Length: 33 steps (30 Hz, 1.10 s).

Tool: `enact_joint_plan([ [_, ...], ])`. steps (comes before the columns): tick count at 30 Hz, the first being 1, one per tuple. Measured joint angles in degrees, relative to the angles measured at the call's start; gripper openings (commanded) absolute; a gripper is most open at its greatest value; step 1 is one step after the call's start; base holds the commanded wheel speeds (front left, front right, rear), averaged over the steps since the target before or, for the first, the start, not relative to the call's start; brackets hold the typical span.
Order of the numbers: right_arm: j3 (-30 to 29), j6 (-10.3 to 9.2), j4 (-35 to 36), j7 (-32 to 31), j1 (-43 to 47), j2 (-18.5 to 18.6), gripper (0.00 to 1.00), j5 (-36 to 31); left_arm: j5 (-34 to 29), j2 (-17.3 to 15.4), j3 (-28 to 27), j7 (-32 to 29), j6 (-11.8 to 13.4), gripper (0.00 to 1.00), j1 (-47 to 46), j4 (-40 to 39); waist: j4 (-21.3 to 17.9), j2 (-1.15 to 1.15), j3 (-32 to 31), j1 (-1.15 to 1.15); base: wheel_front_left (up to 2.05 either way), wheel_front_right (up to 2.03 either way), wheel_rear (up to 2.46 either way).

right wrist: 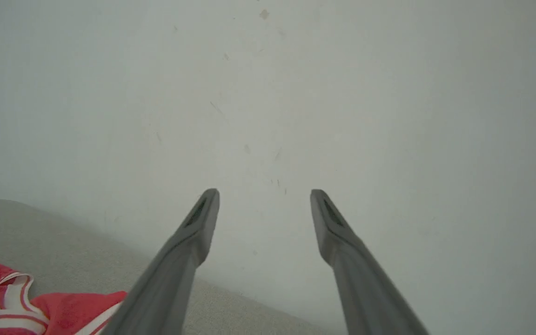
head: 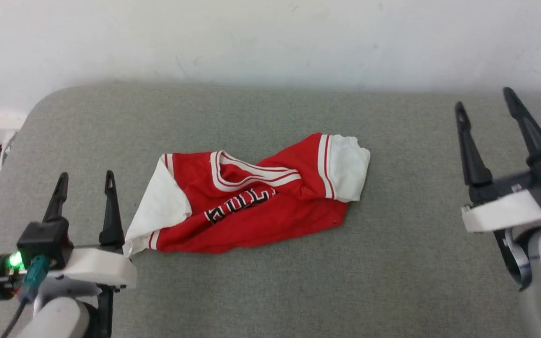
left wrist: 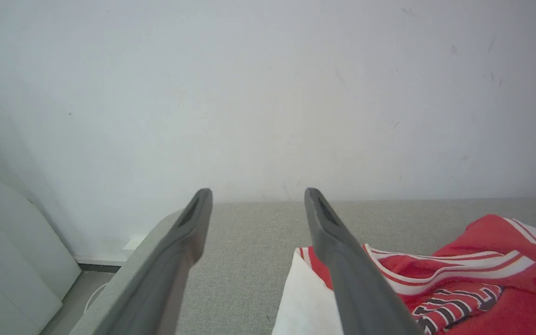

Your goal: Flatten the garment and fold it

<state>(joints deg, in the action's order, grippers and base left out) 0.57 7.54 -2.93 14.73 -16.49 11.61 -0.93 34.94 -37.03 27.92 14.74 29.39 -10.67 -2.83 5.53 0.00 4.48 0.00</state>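
Head view: looks down on the garment [head: 251, 206], bunched and twisted near the middle of the gray table [head: 392, 291], nowhere near flat. Shows one white sleeve fanned out at the left end and the other at the far right end, with the striped collar and black-and-white lettering facing up between them. Finds the left gripper [head: 86, 176] at the near left, spread wide and holding nothing, its right finger just beside the left sleeve's edge; touching or not, hard to tell from this angle. Finds the right gripper [head: 484, 98] well off to the right, apart from the cloth, likewise wide apart and empty.

Left wrist view: looks along both open fingers [left wrist: 182, 251] toward the white wall [left wrist: 249, 93], with the white sleeve and red body beside and behind the right-hand one.

Right wrist view: catches red cloth at the lower left corner, clear of the parted fingers.
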Motion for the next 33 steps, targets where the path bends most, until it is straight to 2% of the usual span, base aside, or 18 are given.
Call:
enact_joint_plan([
  [3, 6.1, -0.01, -7.8, -0.3, -5.2, 4.5, 1.00, 1.3, -5.5, 4.5, -6.1, 0.0, -0.4, 1.00, 3.5, -2.3, 0.4, 0.00, 0.9, 0.00, 0.00, 0.00, 0.00],
  [5, 11.5, 0.00, -12.9, -4.1, -9.1, 7.5, 1.00, 3.7, -8.8, 7.5, -10.1, 0.0, -1.2, 1.00, 5.1, -3.6, 0.8, 0.00, 1.5, 0.00, 0.00, 0.00, 0.00],
  [9, 24.6, 0.00, -19.0, -16.1, -17.8, 13.1, 1.00, 12.2, -13.7, 13.0, -16.7, 0.0, -4.5, 1.00, 7.4, -4.9, 1.4, 0.00, 2.8, 0.00, 0.00, 0.00, 0.00],
  [14, 40.7, 0.00, -22.2, -33.1, -27.8, 19.5, 1.00, 26.6, -18.0, 18.8, -20.6, 0.0, -9.8, 1.00, 8.3, -4.4, 2.4, 0.00, 4.7, 0.01, 0.00, 0.00, 0.00],
  [16, 45.0, 0.00, -23.4, -39.8, -31.2, 21.3, 1.00, 32.1, -19.2, 21.0, -21.9, 0.0, -11.7, 1.00, 8.3, -4.1, 3.0, 0.00, 5.4, 0.01, 0.00, 0.00, 0.00],
  [19, 49.6, 0.00, -24.7, -47.8, -35.4, 22.4, 1.00, 39.8, -21.3, 23.8, -23.5, 0.0, -14.3, 1.00, 8.1, -3.5, 4.0, 0.00, 6.6, 0.01, 0.00, 0.00, 0.00],
  [22, 52.2, 0.00, -26.2, -51.7, -38.9, 22.4, 1.00, 44.9, -22.9, 26.3, -24.8, 0.0, -16.8, 1.00, 7.1, -3.1, 5.1, 0.00, 8.0, 0.00, 0.00, 0.00, 0.00],
  [28, 56.7, 0.00, -31.4, -53.3, -43.4, 21.4, 1.00, 48.0, -25.6, 30.5, -26.7, 0.0, -21.0, 1.00, 3.8, -1.9, 7.5, 0.00, 11.2, 0.01, 0.00, 0.00, 0.00],
  [33, 61.1, -0.02, -35.2, -51.9, -43.3, 19.5, 1.00, 49.4, -27.2, 32.3, -27.7, 0.0, -23.1, 1.00, 2.6, -1.0, 9.6, 0.00, 13.7, 0.01, 0.00, 0.00, 0.00],
])
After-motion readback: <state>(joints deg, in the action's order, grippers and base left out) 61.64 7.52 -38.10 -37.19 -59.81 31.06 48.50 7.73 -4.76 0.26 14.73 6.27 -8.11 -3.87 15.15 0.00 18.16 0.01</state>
